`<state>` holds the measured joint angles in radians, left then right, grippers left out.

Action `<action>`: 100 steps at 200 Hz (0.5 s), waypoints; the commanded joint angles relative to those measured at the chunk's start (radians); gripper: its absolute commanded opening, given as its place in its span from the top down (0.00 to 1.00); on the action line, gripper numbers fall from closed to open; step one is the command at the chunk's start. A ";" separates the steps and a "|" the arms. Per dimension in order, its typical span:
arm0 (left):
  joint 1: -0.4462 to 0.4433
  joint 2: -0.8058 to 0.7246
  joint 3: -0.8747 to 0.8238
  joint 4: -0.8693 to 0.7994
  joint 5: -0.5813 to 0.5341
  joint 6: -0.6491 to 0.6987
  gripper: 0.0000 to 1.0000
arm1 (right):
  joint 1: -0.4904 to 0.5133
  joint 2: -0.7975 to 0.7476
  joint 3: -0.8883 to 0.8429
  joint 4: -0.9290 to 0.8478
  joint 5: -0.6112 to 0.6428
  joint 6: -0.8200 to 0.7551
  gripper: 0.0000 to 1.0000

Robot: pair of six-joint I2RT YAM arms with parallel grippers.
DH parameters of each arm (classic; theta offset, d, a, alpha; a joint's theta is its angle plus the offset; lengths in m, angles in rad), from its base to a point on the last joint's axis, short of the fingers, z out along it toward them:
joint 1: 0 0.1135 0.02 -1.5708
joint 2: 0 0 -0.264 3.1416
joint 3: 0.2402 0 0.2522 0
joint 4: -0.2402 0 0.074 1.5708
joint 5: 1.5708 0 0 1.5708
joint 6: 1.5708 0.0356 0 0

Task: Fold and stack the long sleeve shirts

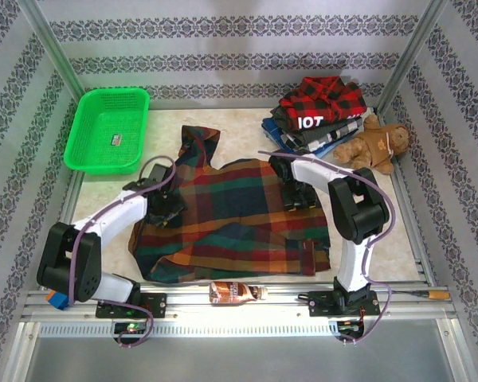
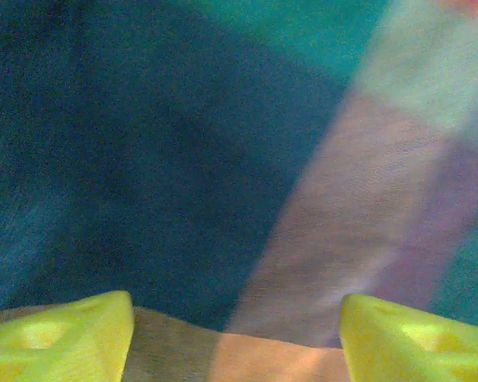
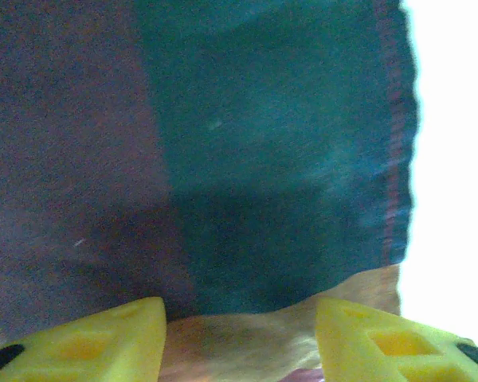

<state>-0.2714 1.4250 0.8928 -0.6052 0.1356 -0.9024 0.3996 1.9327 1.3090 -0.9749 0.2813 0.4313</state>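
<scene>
Sprawling flat beneath both arms, the plaid shirt (image 1: 231, 227) runs left to right; left gripper (image 1: 166, 212) sits on its left edge, right gripper (image 1: 299, 199) on its right, both with jaws parted, equally near.

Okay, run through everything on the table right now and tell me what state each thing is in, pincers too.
plaid shirt: spread out, one sleeve reaching toward the back left
stack of shirts: folded, piled at the back right
green basket: upright, something small inside
teddy bear: lying beside the stack
bottle: on its side at the near rail
left pincer: open, low over the plaid shirt
right pincer: open, low over the plaid shirt
</scene>
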 commanded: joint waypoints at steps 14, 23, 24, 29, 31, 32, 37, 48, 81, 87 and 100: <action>0.106 0.134 0.302 -0.108 0.058 0.201 0.23 | -0.001 -0.030 0.074 -0.005 0.019 -0.077 0.43; 0.124 0.195 0.386 -0.128 0.050 0.271 0.23 | -0.002 -0.041 0.079 0.005 -0.009 -0.083 0.42; 0.127 0.199 0.396 -0.130 0.052 0.277 0.23 | 0.000 -0.043 0.079 0.007 -0.013 -0.084 0.42; 0.138 0.240 0.447 -0.152 0.056 0.307 0.23 | 0.002 -0.053 0.079 0.017 -0.034 -0.089 0.41; 0.143 0.257 0.467 -0.161 0.060 0.316 0.23 | 0.002 -0.057 0.079 0.021 -0.041 -0.091 0.40; 0.145 0.265 0.472 -0.163 0.063 0.322 0.23 | 0.003 -0.059 0.079 0.022 -0.046 -0.092 0.40; 0.154 0.301 0.521 -0.174 0.079 0.346 0.24 | 0.005 -0.070 0.078 0.031 -0.061 -0.097 0.37; 0.168 0.383 0.604 -0.177 0.101 0.391 0.28 | 0.013 -0.095 0.072 0.053 -0.094 -0.111 0.32; 0.175 0.625 0.850 -0.205 0.121 0.483 0.36 | 0.033 -0.148 0.078 0.086 -0.157 -0.154 0.23; 0.175 0.664 0.894 -0.209 0.124 0.493 0.36 | 0.034 -0.149 0.084 0.081 -0.166 -0.158 0.23; 0.175 0.740 0.984 -0.222 0.123 0.514 0.37 | 0.037 -0.150 0.091 0.076 -0.179 -0.160 0.23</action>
<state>-0.0978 2.0571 1.7397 -0.7368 0.2359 -0.5018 0.4263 1.8042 1.3731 -0.9039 0.1558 0.3054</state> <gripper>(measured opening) 0.636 0.767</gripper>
